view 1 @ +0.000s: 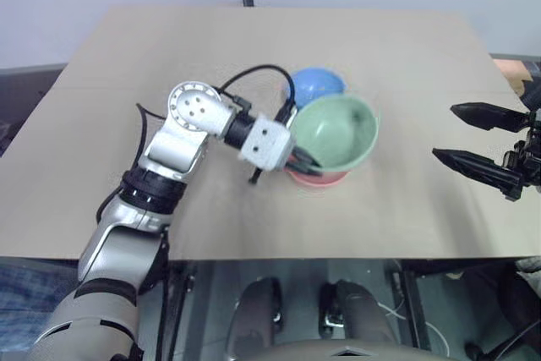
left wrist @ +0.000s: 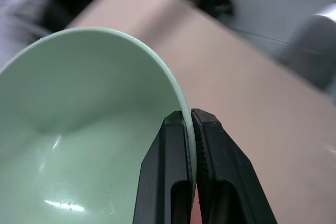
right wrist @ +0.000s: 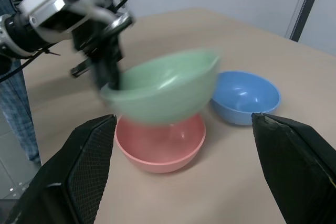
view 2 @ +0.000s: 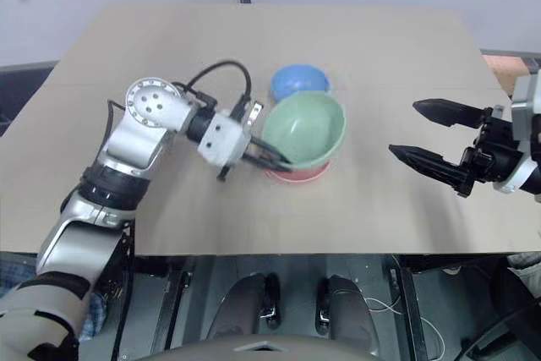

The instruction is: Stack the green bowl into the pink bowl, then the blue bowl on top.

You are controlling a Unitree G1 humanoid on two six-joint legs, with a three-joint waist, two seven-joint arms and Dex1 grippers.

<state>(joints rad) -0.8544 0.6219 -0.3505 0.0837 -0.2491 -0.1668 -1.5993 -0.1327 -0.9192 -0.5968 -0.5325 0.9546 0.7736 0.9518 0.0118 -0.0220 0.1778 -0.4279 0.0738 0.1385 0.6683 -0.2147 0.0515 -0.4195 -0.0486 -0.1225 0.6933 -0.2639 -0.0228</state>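
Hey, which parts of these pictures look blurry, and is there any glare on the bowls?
Right wrist view: the green bowl and left gripper are smeared; the blue bowl is sharp. Left wrist view: background is blurred; small bright glints lie inside the green bowl.

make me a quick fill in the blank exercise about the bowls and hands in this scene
1. The left hand is shut on the rim of the small round mint-green plastic bowl, holding it above the ____ bowl.
2. The small round sky-blue plastic bowl sits on the ____.
3. The right hand is ____ and holds nothing.

Missing words: pink; table; open
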